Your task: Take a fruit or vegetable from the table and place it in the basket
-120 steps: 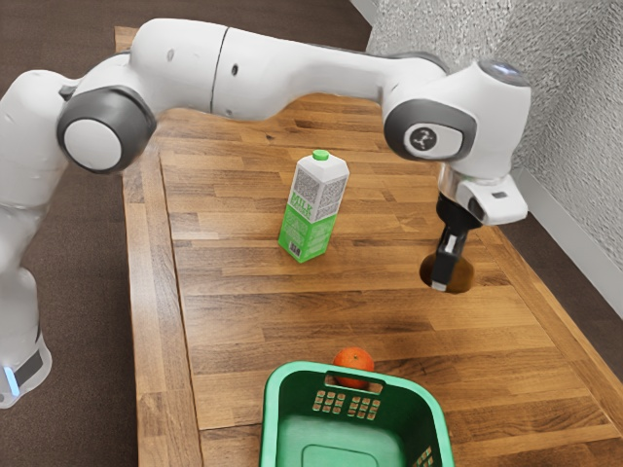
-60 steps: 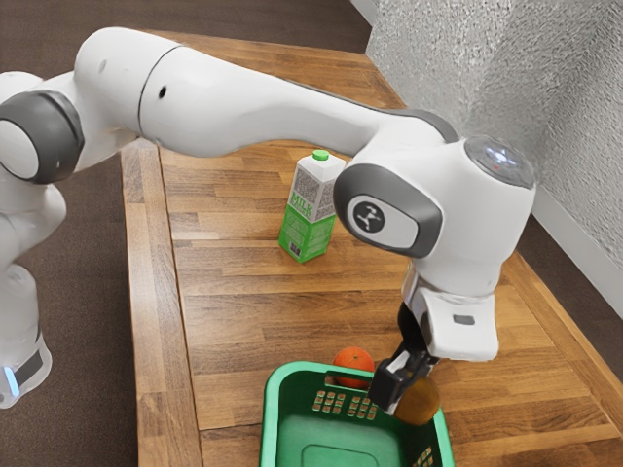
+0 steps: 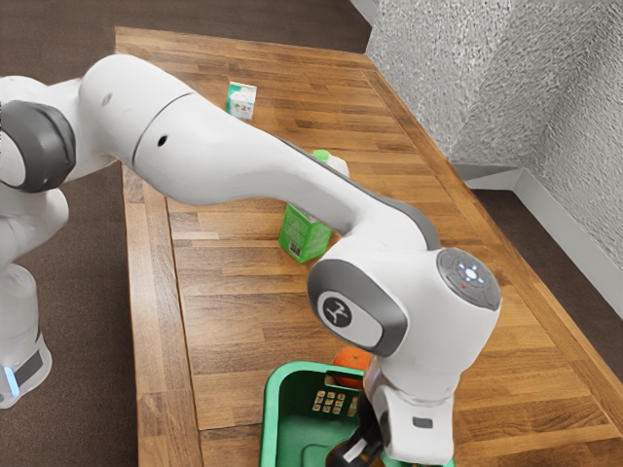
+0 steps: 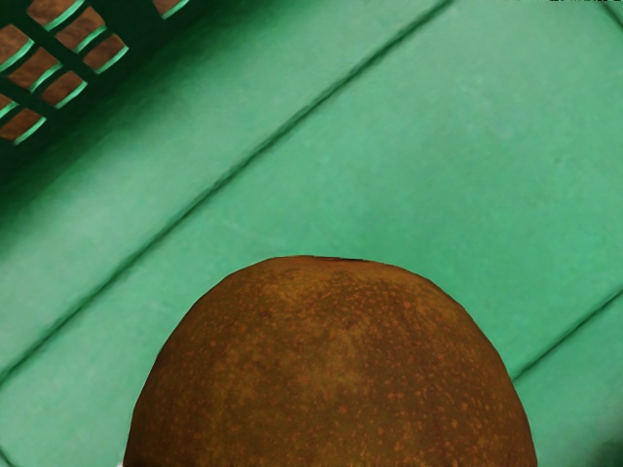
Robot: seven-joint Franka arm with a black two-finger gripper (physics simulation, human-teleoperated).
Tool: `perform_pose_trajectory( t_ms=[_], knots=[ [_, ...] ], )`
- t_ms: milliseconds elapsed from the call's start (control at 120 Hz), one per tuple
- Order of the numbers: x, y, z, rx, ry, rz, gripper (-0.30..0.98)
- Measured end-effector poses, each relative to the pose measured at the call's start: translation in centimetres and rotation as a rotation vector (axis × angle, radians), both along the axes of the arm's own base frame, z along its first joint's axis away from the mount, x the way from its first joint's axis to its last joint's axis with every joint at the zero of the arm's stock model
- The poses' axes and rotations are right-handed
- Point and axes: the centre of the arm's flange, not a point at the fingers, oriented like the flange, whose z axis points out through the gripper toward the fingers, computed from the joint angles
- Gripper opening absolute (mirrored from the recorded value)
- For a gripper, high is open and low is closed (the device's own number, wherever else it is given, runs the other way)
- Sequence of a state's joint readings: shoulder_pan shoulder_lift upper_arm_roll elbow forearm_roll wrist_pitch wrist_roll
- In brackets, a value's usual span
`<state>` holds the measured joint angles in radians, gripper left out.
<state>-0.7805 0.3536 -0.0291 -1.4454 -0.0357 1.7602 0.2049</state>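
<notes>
Your gripper (image 3: 356, 451) has the fruit (image 4: 331, 375) clasped between its fingers. Beneath them lies the floor of the basket (image 3: 304, 368); how much gap remains, you can't tell. The move is likely straight down, then release. Beyond the wall sits the orange (image 3: 352, 359), then the milk (image 3: 304, 235).

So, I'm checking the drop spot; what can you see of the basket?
The basket is green, plastic-looking and open on top, standing upright on the wooden table. One wall has gridded openings below a handle slot; an orange sits just outside. A brown fruit is over its floor; whether they touch, I can't tell.
</notes>
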Motion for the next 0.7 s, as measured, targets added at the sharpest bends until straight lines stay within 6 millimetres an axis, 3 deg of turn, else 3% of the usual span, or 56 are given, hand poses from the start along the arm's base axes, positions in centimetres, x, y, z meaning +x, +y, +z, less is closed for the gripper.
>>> perform_pose_trajectory(
  t_ms=[233, 450, 500, 517, 533, 575, 600, 625, 650, 667, 700],
  knots=[
    [1.1, -1.5, -3.9, -0.032, -0.023, 0.033, 0.39],
    [1.6, -1.8, -4.1, -0.062, -0.056, 0.051, 0.59],
    [1.6, -1.7, -2.4, -0.072, -0.067, 0.054, 0.61],
    [1.7, -1.4, -0.8, -0.079, -0.077, 0.057, 0.62],
    [2.2, -0.7, 2.0, -0.091, -0.098, 0.070, 0.62],
    [4.1, 3.1, 9.8, -0.113, -0.161, 0.135, 0.63],
    [5.7, 7.6, 15.1, -0.118, -0.213, 0.207, 0.64],
    [6.9, 14.2, 20.5, -0.118, -0.267, 0.304, 0.64],
    [7.9, 22.0, 24.7, -0.104, -0.309, 0.425, 0.64],
    [8.7, 27.8, 26.4, -0.076, -0.324, 0.523, 0.65],
    [9.7, 39.8, 27.5, -0.005, -0.316, 0.734, 0.65]
  ],
)
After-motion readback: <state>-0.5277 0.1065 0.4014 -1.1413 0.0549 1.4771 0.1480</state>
